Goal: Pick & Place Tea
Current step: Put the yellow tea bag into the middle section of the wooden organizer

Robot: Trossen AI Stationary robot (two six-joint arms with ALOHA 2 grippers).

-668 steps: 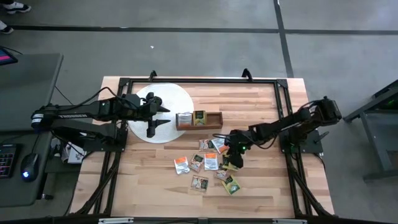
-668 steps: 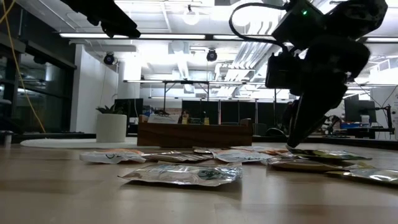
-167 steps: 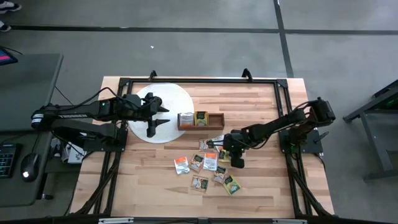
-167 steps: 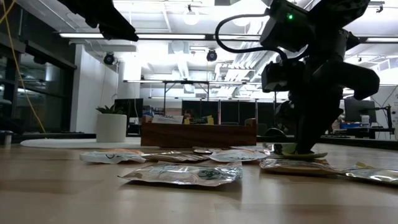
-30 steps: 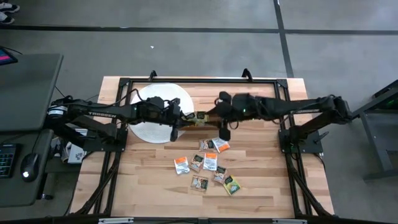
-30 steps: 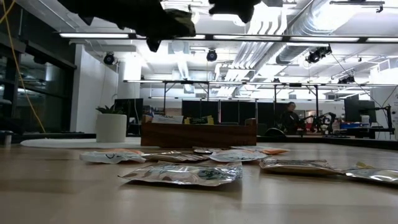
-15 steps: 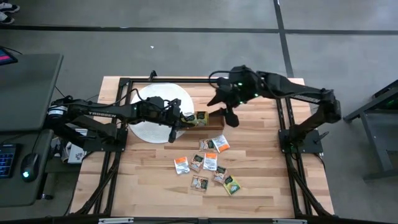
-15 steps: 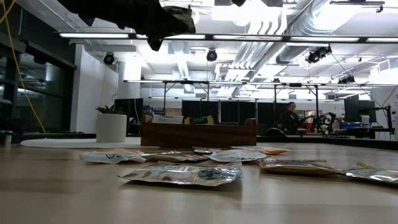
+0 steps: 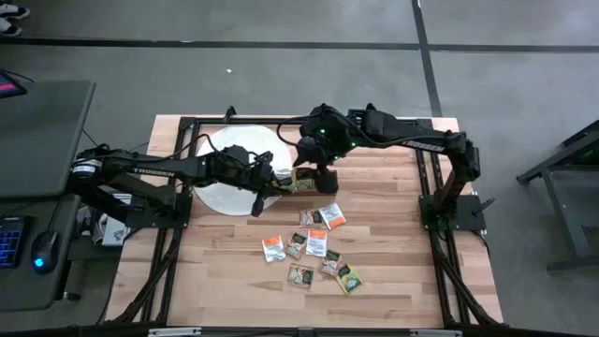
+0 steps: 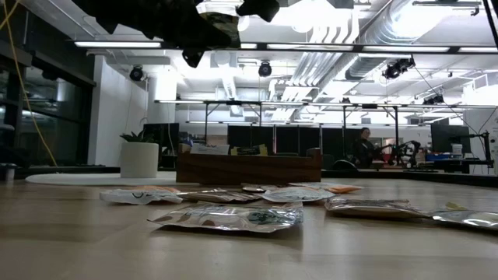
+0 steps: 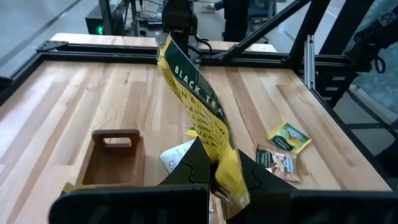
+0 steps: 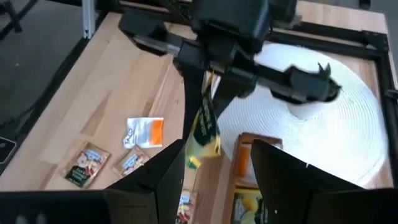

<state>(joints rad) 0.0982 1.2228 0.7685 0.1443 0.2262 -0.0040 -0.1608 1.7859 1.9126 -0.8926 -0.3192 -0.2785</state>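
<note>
My left gripper (image 11: 217, 169) is shut on a yellow-green tea sachet (image 11: 196, 99) marked BLACK TEA, held in the air over the left end of the brown wooden box (image 9: 309, 183). My right gripper (image 12: 217, 180) hangs open above the box, facing that sachet (image 12: 205, 127) from the right, with a gap between them. In the high view the left gripper (image 9: 274, 181) and right gripper (image 9: 314, 173) stand close together. Several more tea sachets (image 9: 318, 245) lie flat on the table nearer the front, and a few stand in the box (image 12: 249, 205). My left gripper pinches one end of the sachet (image 11: 219, 158) between its two fingers. The fingers come nearly level from the table's left. The sachet sticks out past the fingertips, bent, and is clear of the box and the table.
A large white round disc (image 9: 225, 178) with a small plant in a white pot lies under the left arm at the far left. A black frame (image 9: 281, 122) runs round the table. Bare wood lies along the near edge (image 9: 281, 300).
My right gripper has risen from the box's right end and swung toward the table's left, tipping up to face the sachet in the left gripper. The left gripper has moved toward the table's right and shut on its sachet.
</note>
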